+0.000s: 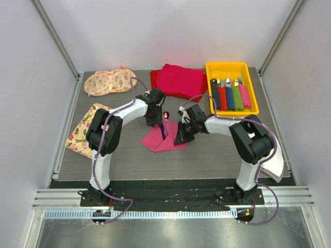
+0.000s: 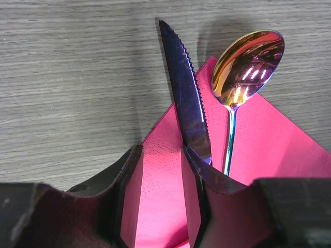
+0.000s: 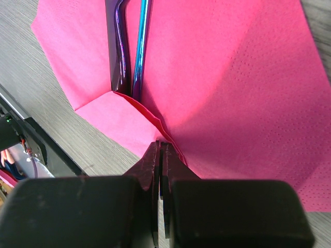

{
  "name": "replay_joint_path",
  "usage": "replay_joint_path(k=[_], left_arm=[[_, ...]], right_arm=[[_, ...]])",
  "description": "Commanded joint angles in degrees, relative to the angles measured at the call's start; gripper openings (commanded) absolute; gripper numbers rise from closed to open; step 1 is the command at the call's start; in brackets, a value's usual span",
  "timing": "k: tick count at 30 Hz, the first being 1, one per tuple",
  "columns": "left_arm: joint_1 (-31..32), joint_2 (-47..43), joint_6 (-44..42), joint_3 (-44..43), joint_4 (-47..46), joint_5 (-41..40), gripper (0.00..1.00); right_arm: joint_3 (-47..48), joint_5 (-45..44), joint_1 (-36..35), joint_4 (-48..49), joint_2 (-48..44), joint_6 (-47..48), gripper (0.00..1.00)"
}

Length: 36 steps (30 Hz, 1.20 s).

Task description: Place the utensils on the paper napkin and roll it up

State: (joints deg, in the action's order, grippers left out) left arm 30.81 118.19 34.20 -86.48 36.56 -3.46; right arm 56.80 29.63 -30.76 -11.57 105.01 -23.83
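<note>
The pink paper napkin [image 1: 163,140] lies at mid-table, one side folded up. Two utensils rest on it: a serrated knife [image 2: 189,88] and an iridescent spoon [image 2: 248,59], heads past the napkin [image 2: 274,150] corner. Their dark handles [image 3: 121,46] run down into the napkin [image 3: 232,77] fold. My left gripper [image 2: 163,175] hovers over the handles' end, open, only pink paper showing between its fingers [image 2: 126,175]. My right gripper [image 3: 164,147] is shut, its tips pinching the napkin's folded edge. Seen from above, the left gripper [image 1: 155,118] and the right gripper [image 1: 182,135] flank the utensils [image 1: 165,123].
A yellow tray [image 1: 227,66] at the back right holds several utensils wrapped in coloured napkins. A pile of red cloth [image 1: 178,80] lies behind the napkin. Floral mats lie at the back left [image 1: 108,81] and left edge [image 1: 83,132]. A white object [image 1: 274,166] sits at the right.
</note>
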Motion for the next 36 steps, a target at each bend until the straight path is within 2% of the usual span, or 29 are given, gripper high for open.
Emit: replay_joint_path(k=[1,7,14,20,27,36], left_arm=[[0.0,1.8,0.5,-0.6,0.4,-2.3,0.40],[0.0,-0.5,1.0,0.1,-0.2,-1.8,0.35],[0.0,-6.0,-0.2,-0.6,-0.2,-6.8,0.34],[0.0,-1.7,-1.5,-4.4,1.8,-10.0,0.28],[-0.3,1.5,-2.5,-5.5,-1.2,-9.6,0.24],[-1.7,5.6,-1.8,-8.4,-1.6,-6.7,0.29]], right_arm=[[0.9,-1.2,-0.4,0.6,0.4,1.4,0.01],[1.1,-1.1,-0.4,0.5,0.5,1.4,0.01],[0.9,-1.3,-0.4,0.6,0.5,1.5,0.01],[0.9,-1.5,-0.4,0.5,0.5,1.3,0.01],[0.8,-1.7,-0.4,0.4,0.3,1.4,0.01],[1.1,-1.2,-0.4,0.5,0.7,1.3,0.01]])
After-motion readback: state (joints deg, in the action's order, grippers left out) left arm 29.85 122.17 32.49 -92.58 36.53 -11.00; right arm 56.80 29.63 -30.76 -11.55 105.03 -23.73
